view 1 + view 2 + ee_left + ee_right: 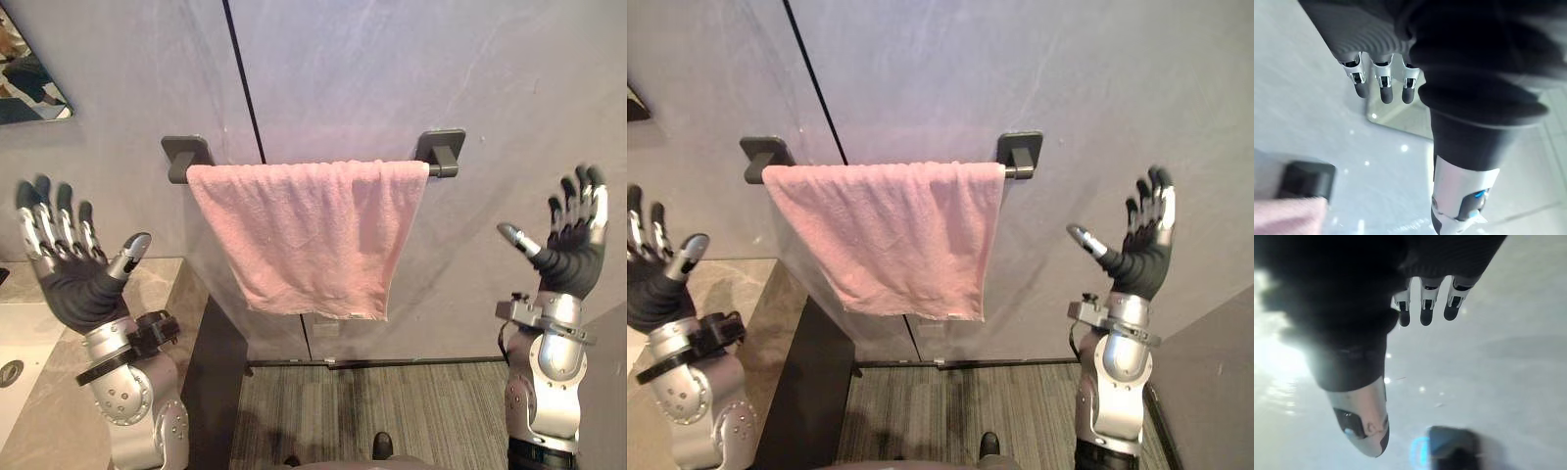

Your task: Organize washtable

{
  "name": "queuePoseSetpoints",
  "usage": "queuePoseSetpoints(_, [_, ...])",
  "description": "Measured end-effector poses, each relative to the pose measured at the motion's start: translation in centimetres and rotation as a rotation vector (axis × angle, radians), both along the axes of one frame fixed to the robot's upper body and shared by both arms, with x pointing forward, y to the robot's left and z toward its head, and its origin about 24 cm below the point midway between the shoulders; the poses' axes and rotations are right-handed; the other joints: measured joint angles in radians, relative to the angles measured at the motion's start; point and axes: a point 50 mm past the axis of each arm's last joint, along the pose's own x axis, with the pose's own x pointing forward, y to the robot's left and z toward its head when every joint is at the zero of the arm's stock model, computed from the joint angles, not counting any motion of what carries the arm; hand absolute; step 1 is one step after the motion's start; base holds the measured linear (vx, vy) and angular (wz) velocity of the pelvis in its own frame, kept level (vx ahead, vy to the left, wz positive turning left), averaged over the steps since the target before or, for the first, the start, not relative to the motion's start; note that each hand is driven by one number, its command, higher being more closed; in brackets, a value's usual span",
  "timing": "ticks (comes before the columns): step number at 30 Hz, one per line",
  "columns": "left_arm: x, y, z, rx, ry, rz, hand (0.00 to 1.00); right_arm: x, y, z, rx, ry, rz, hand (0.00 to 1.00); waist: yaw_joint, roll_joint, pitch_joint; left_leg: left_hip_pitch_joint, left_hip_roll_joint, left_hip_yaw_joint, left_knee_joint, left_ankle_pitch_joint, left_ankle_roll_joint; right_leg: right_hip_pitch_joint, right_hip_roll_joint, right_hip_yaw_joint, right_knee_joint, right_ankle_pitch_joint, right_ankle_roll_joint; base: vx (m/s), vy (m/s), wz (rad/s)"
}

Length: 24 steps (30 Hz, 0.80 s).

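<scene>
A pink towel (304, 235) hangs over a dark towel bar (446, 157) on the grey wall (411, 69) at 12 o'clock. It is draped unevenly, its lower edge slanting down toward 5 o'clock.

The robot's left hand (73, 279) is raised at 9 o'clock and its right hand (568, 259) at 3 o'clock. Both have straight, spread fingers and palms turned inward, and neither touches anything. Both are well apart from the towel.

The marble washtable (157, 294) lies at 8 o'clock under the left arm. Its white basin (20, 328) is sunk into the top, with a round drain (8, 373) in it.

The left eye view takes in the basin and a mirror (24, 93) corner at 10 o'clock. The right eye view brings in a grey panel (1215, 372) at 4 o'clock.

The left wrist view looks past its own straight fingers (1382, 84) to the bar's bracket, a corner of towel and the mirror's edge. The right wrist view shows its fingers (1425, 311) against bare wall, with the other bracket beyond.

Striped grey flooring (411, 411) fills 6 o'clock.
</scene>
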Motion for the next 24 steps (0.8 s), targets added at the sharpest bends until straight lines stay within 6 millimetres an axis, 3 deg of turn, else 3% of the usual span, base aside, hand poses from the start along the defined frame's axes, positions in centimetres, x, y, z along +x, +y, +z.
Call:
queuePoseSetpoints(2, [0.5, -1.7, 1.5, 0.045, -0.081, -0.147, 0.0, -0.1, 2.8, 3.0, -0.038, -0.167, 0.213, 0.0, -0.001, -0.001, -0.002, 0.009, 0.0, 0.002, 0.0, 0.0, 0.0, 0.008, 0.001, 0.008, 0.0, 0.0, 0.0, -0.02, 0.003, -0.01])
queuePoseSetpoints(4, [0.9, -3.0, 2.2, 0.068, -0.122, -0.274, 0.0, -0.3, 4.9, 4.4, -0.055, -0.261, 0.378, 0.0, -0.001, -0.001, -0.003, 0.009, 0.0, 0.006, 0.001, 0.0, 0.0, 0.007, 0.001, 0.012, 0.0, 0.001, 0.0, -0.04, 0.006, -0.05])
queuePoseSetpoints(6, [1.5, -5.5, 2.7, 0.093, -0.157, -0.489, 0.0, -0.4, 8.1, 5.2, -0.064, -0.31, 0.62, 0.0, 0.0, -0.002, -0.014, 0.01, 0.0, 0.007, 0.0, 0.0, 0.001, 0.006, 0.001, 0.014, 0.0, 0.002, 0.0, -0.04, 0.003, -0.03])
queuePoseSetpoints(8, [1.6, -6.7, 2.6, 0.101, -0.157, -0.591, 0.0, -0.5, 9.3, 5.2, -0.061, -0.313, 0.72, 0.0, 0.0, -0.002, -0.018, 0.01, 0.0, 0.009, 0.0, -0.001, 0.001, 0.006, 0.001, 0.016, 0.0, 0.002, 0.0, 0.0, 0.0, 0.0])
queuePoseSetpoints(13, [2.2, -8.8, 1.2, 0.11, -0.084, -0.811, 0.0, -0.1, 10.7, 4.1, -0.058, -0.246, 0.897, 0.0, 0.0, -0.003, -0.019, 0.011, -0.001, 0.011, 0.0, -0.001, 0.001, 0.006, 0.001, 0.018, 0.002, 0.002, 0.0, 0.0, 0.0, 0.0])
queuePoseSetpoints(17, [2.9, -10.3, -1.2, 0.173, 0.064, -0.971, 0.0, 0.5, 11.8, 2.4, -0.105, -0.131, 1.026, 0.0, -0.002, -0.003, -0.019, 0.013, 0.0, 0.015, 0.0, -0.001, 0.001, 0.006, 0.002, 0.021, 0.0, 0.003, 0.0, 0.0, 0.0, 0.0])
queuePoseSetpoints(24, [3.0, -10.3, -4.9, 0.211, 0.264, -1.052, 0.0, 1.5, 12.5, -0.5, -0.173, 0.053, 1.122, 0.0, -0.001, -0.003, -0.019, 0.017, 0.0, 0.023, -0.003, -0.002, 0.002, 0.005, 0.003, 0.027, 0.0, 0.003, 0.0, -0.01, 0.001, -0.02])
